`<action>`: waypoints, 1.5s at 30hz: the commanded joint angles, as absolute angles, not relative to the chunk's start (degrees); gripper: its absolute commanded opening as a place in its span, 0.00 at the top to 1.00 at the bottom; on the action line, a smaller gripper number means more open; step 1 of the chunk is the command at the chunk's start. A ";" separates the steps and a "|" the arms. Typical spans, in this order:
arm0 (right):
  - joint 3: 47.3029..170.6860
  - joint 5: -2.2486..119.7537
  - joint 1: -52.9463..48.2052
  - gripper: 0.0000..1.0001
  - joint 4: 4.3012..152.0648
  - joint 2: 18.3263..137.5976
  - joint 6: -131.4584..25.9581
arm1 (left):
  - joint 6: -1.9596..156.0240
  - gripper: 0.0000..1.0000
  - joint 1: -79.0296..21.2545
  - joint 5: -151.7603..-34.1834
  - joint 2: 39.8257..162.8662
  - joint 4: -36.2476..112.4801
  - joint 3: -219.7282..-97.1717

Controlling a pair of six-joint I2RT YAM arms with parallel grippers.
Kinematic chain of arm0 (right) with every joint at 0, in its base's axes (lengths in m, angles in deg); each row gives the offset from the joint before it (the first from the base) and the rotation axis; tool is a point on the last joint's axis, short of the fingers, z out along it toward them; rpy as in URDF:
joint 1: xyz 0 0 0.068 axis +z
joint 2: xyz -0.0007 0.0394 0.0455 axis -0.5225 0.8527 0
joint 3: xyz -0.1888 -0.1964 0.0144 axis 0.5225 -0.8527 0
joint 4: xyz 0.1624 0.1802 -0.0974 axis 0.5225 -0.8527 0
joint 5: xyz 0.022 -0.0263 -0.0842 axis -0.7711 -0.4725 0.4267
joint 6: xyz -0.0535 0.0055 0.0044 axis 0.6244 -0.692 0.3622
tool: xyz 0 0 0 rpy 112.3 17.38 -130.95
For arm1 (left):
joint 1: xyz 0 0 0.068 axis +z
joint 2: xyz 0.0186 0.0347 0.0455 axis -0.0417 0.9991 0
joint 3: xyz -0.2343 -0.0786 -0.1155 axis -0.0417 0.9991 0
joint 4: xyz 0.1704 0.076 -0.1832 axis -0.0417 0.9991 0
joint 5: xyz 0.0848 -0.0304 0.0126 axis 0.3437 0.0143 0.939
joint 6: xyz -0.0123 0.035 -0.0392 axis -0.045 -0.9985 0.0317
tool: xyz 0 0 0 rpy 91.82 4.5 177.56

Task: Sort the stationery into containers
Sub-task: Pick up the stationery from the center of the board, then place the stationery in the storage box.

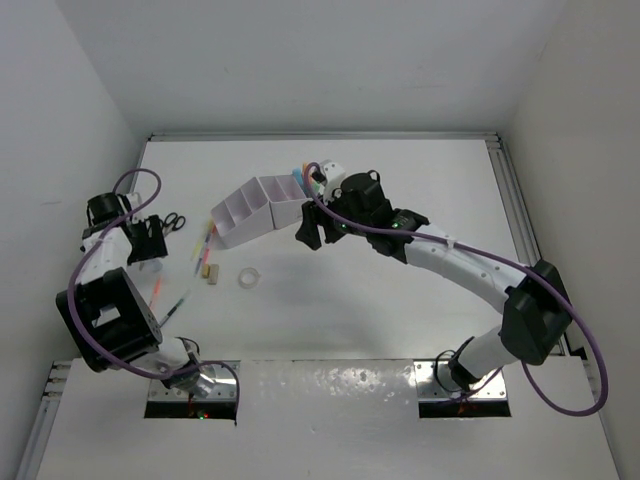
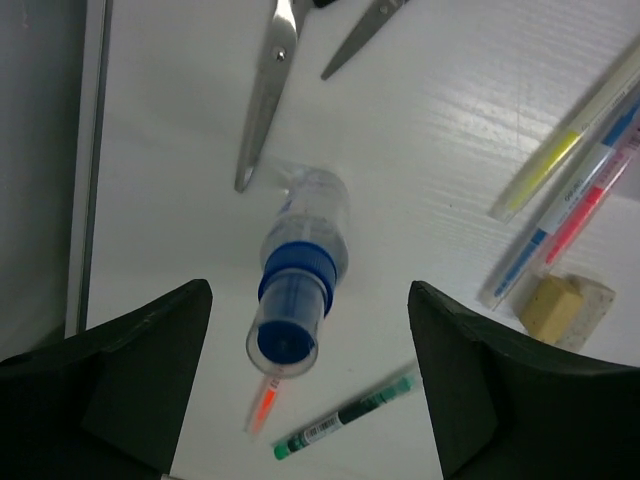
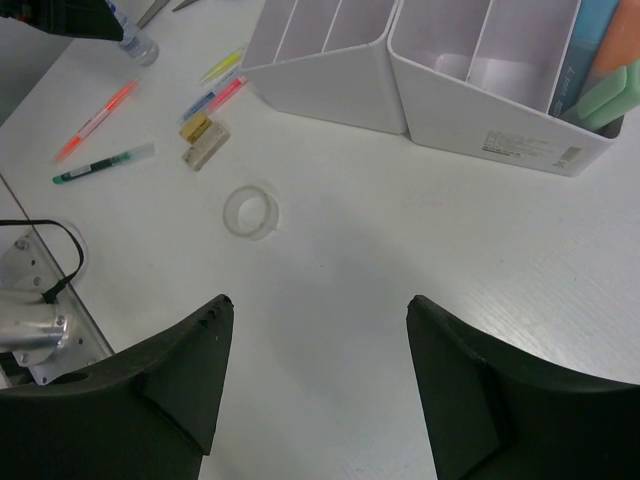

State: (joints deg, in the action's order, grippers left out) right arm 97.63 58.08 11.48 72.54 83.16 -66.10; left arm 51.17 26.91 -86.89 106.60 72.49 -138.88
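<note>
Alignment matters most on this step, which I judge to be the pickup of the blue-capped bottle (image 2: 303, 250). Your left pincer (image 2: 310, 320) hangs right above the bottle with its fingers apart, one on each side and neither touching it. The bottle looks to stand upright on the desk (image 2: 420, 120), cap towards the wrist camera. Come straight down so both pads meet the clear body below the cap. The cap is narrower, and a grip there would likely slip or tip the bottle. Close gently, since the thin plastic will probably give.

Mind the neighbours. The scissors (image 2: 262, 100) lie just beyond the bottle, one blade tip near its base. An orange pen (image 2: 262, 408) and a green pen (image 2: 345, 425) lie just beside the bottle on the opposite side from the scissors. Touch either pen and it may roll.

The organiser (image 1: 255, 210) sits well apart from the bottle, past the pastel pens (image 2: 575, 170). Lift high before you cross, so the bottle clears its slanted walls.

Your right pincer (image 3: 315, 340) is also apart and holds nothing. It is far from the bottle, with the tape ring (image 3: 251, 212) roughly between the two. Park it there so the arms do not cross.
</note>
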 commanded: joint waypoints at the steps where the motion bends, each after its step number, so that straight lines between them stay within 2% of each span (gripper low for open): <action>1: 98.13 60.85 12.44 0.31 75.26 82.40 -66.76 | 51.57 0.24 26.70 -86.82 108.11 65.54 -138.58; 6: 99.80 62.26 12.98 0.31 72.72 83.19 -66.50 | 51.48 0.38 26.62 -86.82 109.70 63.25 -137.61; 7: 99.81 62.44 13.06 0.31 72.28 83.10 -66.15 | 51.48 0.45 26.27 -86.65 109.79 62.99 -137.09; 12: 99.02 64.28 13.24 0.31 71.57 82.22 -65.89 | 51.48 0.61 25.12 -86.21 110.31 61.58 -136.29; 13: 98.84 64.46 13.15 0.32 71.57 82.05 -65.97 | 51.48 0.71 25.12 -86.12 110.58 61.66 -136.38; 15: 98.40 64.72 13.33 0.31 71.57 81.61 -66.06 | 51.48 0.81 25.12 -86.12 110.75 62.45 -136.90; 16: 98.31 65.07 13.41 0.31 71.48 81.52 -66.06 | 51.48 0.91 25.12 -86.12 110.84 62.98 -136.99; 18: 97.88 65.69 13.76 0.31 71.31 80.82 -65.89 | 51.39 1.00 25.21 -86.20 110.58 63.42 -137.26; 23: 96.82 66.31 13.77 0.31 71.13 79.15 -65.89 | 50.69 1.00 23.72 -89.19 107.51 68.33 -141.37; 29: 92.61 71.56 13.50 0.31 73.33 74.23 -67.03 | 50.07 1.00 15.12 -100.08 107.85 77.04 -160.68; 33: 90.05 74.56 13.06 0.31 73.86 70.98 -67.20 | 50.77 1.00 2.31 -99.22 109.78 74.86 -166.43; 38: 86.80 76.67 12.71 0.31 73.59 68.34 -68.08 | 51.39 1.00 -8.87 -96.32 116.45 75.19 -173.62; 45: 84.16 78.61 12.54 0.31 73.15 65.97 -69.22 | 50.25 1.00 -14.78 -90.95 121.30 76.08 -176.28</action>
State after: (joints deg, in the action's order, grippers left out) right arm 84.93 76.37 12.86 72.14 68.17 -67.93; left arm 50.69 -13.94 -94.08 121.62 75.86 -174.48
